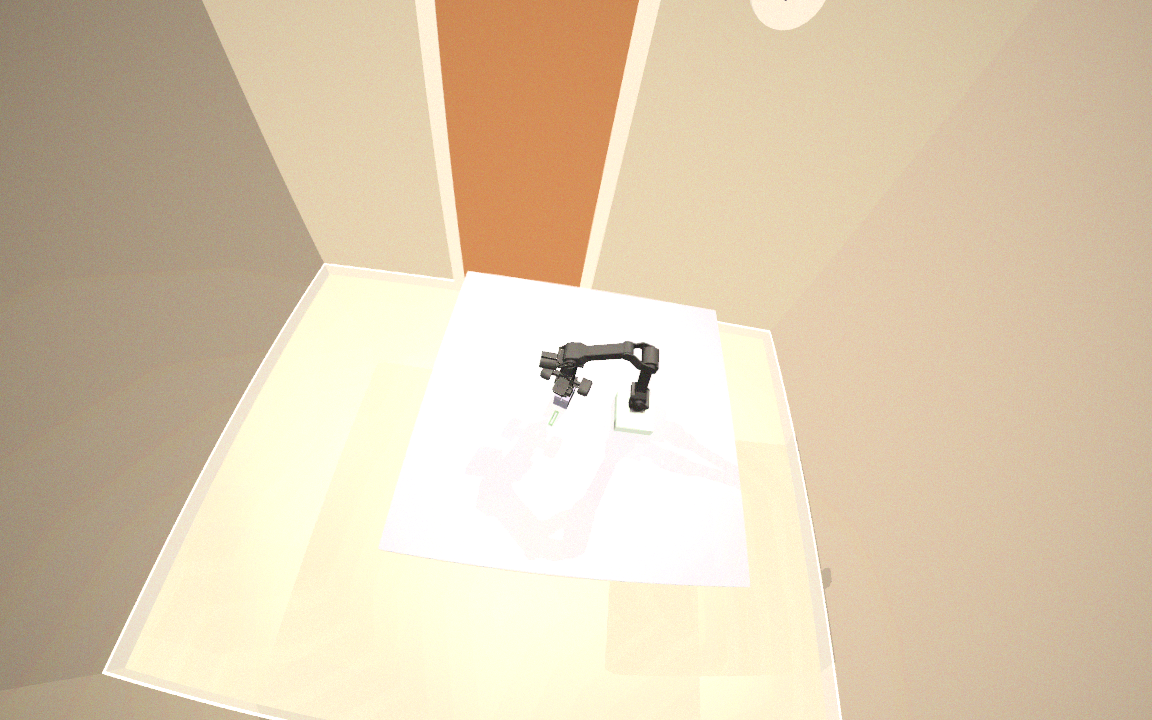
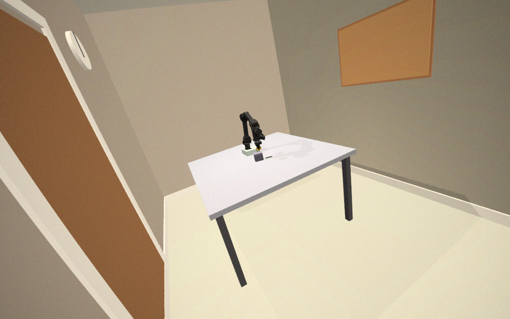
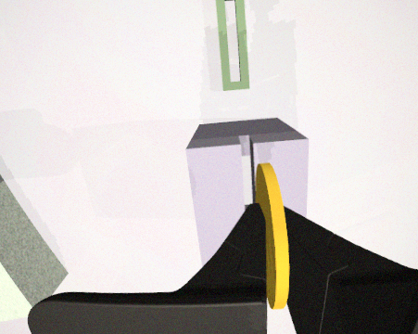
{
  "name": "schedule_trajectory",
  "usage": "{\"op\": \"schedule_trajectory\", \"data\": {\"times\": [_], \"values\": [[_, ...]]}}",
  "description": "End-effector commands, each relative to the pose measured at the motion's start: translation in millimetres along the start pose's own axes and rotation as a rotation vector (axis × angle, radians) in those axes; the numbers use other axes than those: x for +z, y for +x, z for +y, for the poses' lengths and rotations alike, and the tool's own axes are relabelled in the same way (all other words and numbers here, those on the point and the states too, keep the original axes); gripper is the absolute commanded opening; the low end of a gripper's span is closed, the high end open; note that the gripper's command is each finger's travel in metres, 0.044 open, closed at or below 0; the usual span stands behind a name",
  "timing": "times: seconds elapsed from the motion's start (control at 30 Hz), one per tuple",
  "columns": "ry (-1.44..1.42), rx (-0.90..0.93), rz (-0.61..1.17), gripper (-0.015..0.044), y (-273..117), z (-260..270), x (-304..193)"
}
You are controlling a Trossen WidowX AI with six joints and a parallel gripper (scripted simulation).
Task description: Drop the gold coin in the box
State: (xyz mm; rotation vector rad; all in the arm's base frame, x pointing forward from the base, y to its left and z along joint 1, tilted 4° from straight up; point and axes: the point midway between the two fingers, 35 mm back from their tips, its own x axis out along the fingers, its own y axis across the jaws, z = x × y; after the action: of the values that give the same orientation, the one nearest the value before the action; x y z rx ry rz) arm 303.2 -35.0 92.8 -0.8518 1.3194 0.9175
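My gripper [image 3: 262, 213] [image 2: 258, 147] is shut on the gold coin [image 3: 279, 260] [image 2: 258, 149], which stands on edge between the fingertips. They hang above the box [image 3: 218, 186] [image 2: 258, 157] [image 1: 561, 402]. In the wrist view the coin's front end shows just right of the slot [image 3: 247, 172], and the coin leans slightly against the slot's line; the slot's near part is hidden behind the fingers. The green holder [image 3: 236, 85] [image 1: 553, 418] [image 2: 268, 157] is empty and lies beyond the box.
The arm's pale base block [image 1: 634, 427] [image 2: 245, 151] [image 3: 23, 241] stands on the white table [image 1: 490, 313] [image 2: 217, 174], to the left of the box in the wrist view. The arm's shadow falls across the table.
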Motion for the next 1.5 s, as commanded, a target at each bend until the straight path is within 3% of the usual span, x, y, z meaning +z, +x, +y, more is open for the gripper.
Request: {"op": "schedule_trajectory", "data": {"times": [0.0, 1.47], "values": [[-0.002, 0.004, 0.0, 0.0, 1.4, 1.4, -8.6], [-0.001, -0.002, -0.001, 0.0, 4.3, 1.8, -22.0]]}}
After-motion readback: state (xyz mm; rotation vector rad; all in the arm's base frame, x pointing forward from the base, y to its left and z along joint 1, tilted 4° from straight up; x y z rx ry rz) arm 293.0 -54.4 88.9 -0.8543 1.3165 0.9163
